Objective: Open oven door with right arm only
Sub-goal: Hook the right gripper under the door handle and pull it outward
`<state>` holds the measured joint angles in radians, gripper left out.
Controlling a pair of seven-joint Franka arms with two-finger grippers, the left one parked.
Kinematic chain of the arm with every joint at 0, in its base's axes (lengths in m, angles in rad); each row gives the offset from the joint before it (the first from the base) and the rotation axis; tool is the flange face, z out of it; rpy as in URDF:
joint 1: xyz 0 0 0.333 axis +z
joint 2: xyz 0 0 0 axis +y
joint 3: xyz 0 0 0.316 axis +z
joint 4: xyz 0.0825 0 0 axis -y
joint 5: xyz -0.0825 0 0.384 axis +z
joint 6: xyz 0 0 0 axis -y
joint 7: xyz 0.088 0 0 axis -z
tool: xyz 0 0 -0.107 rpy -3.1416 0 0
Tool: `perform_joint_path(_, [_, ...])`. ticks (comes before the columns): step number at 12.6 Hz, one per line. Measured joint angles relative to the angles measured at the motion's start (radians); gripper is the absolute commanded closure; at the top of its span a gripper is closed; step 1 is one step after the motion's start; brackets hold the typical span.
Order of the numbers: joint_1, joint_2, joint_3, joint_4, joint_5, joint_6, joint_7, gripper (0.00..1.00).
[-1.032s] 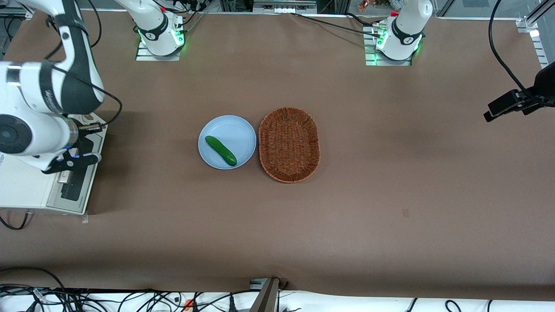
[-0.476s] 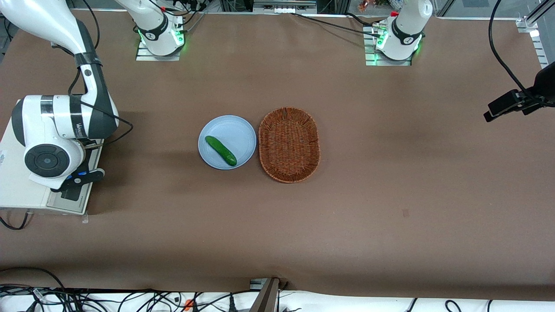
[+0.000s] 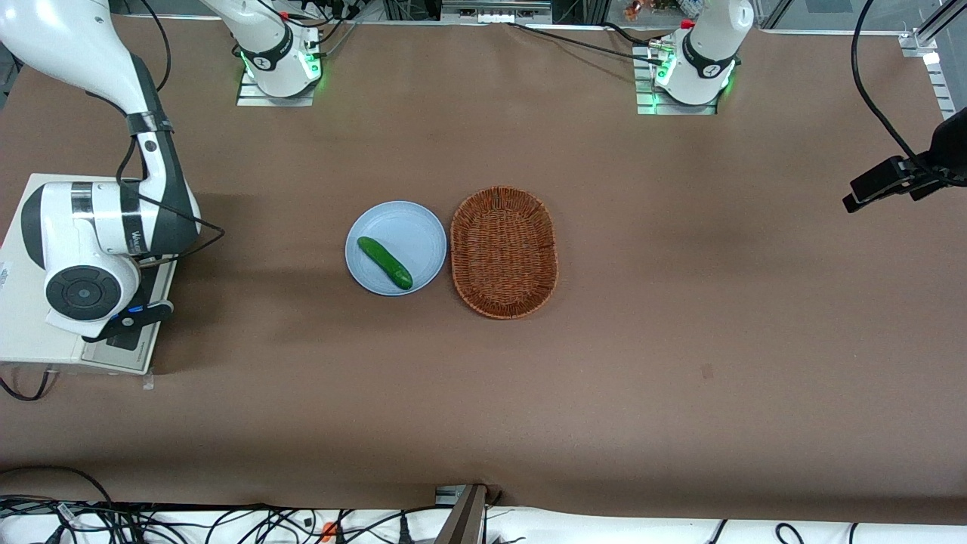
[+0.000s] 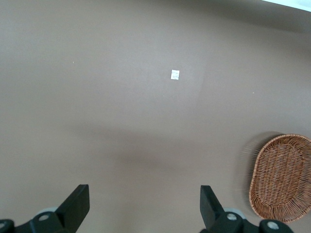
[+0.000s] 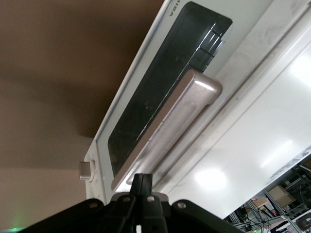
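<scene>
At the frame's left edge, the black two-finger gripper (image 3: 132, 321), fingers pressed together, hovers over the cream-framed, dark-glass oven door (image 5: 160, 97).

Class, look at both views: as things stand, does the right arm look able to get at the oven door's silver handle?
Probably yes. The right arm hangs over the toaster oven, its gripper right at the silver handle of the oven door, which looks closed. Nothing shows between them; the plate and basket lie well toward the table's middle.
</scene>
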<state>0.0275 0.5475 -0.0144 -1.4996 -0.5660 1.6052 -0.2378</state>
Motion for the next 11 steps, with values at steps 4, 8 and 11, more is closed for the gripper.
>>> perform_joint_path(4, [-0.001,0.002,0.000,0.000,-0.005,0.001,-0.004,1.00])
perform_joint_path(8, [-0.005,0.010,0.000,0.000,-0.010,0.015,-0.009,1.00])
perform_joint_path(11, [-0.004,0.011,0.001,0.000,-0.010,0.015,-0.010,1.00])
